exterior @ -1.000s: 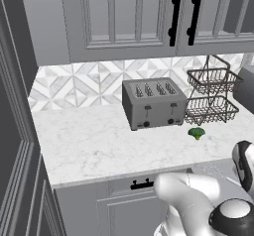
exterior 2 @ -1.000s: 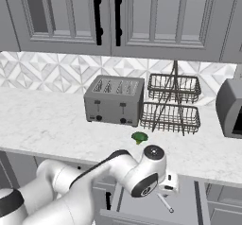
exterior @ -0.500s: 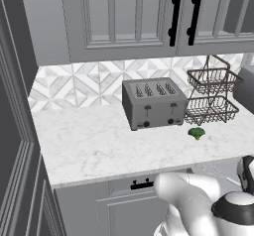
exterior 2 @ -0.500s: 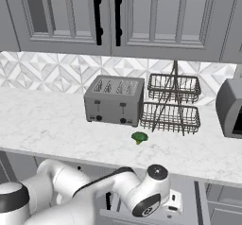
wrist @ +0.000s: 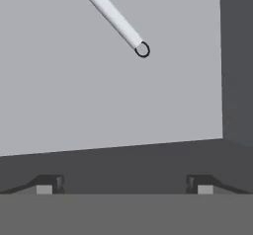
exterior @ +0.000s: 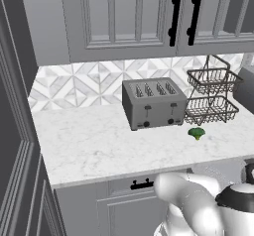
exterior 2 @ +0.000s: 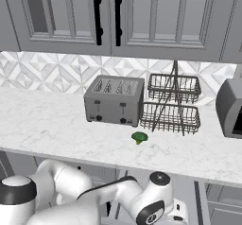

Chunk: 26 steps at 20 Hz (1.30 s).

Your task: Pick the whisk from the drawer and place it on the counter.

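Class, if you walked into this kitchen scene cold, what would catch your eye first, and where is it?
Probably the grey toaster on the white counter, beside the black wire basket rack, with a small green broccoli floret in front. In the hand view, the whisk handle lies on the drawer floor, above the open gripper.

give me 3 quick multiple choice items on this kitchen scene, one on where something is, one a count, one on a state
1. Where does the broccoli lie?
A. on the counter, in front of the toaster and wire rack
B. inside the rack
C. on top of the toaster

2. How many tiers has the wire rack?
A. one
B. two
C. four

3. In the hand view, how is the gripper relative to the whisk?
A. shut on its handle
C. open, apart from it
B. pressing its wires flat

Answers: 1 A, it sits on the marble just ahead of both. 2 B, two baskets are stacked. 3 C, the fingertips stand wide apart and the handle lies ahead on the drawer floor.
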### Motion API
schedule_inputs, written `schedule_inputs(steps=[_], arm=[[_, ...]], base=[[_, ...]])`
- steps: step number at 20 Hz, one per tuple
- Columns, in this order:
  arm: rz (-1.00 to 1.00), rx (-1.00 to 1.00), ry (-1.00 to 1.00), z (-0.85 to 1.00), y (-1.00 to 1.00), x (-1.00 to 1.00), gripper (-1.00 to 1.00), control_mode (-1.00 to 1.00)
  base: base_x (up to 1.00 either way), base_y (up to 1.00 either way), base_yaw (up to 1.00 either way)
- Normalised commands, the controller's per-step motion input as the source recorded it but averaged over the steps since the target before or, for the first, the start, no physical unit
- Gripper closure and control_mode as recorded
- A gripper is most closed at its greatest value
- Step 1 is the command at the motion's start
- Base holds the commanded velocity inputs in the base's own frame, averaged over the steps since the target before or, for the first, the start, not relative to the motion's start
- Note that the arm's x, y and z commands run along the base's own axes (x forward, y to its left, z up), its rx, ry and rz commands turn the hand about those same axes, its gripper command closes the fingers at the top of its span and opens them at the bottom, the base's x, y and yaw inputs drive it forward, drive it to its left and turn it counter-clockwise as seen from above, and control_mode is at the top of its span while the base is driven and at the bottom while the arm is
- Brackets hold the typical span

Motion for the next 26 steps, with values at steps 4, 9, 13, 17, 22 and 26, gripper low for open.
schedule_inputs(steps=[4,9,13,17,22,26], arm=[[0.00,-0.01,0.19,-0.16,-0.47,-0.68,-1.00,-1.00],[0.00,0.00,0.10,-0.12,-0.55,-0.99,-1.00,-1.00],[0.00,0.00,0.00,-0.11,-0.49,-0.86,-1.00,-1.00],[0.00,0.00,0.00,0.00,-0.10,-0.19,-1.00,-1.00],[0.01,0.02,-0.01,0.14,0.13,0.44,-1.00,-1.00],[0.11,0.08,-0.03,0.19,0.17,0.81,-1.00,-1.00]], base=[[0.00,0.00,0.00],[0.00,0.00,0.00],[0.00,0.00,0.00],[0.00,0.00,0.00],[0.00,0.00,0.00],[0.00,0.00,0.00]])
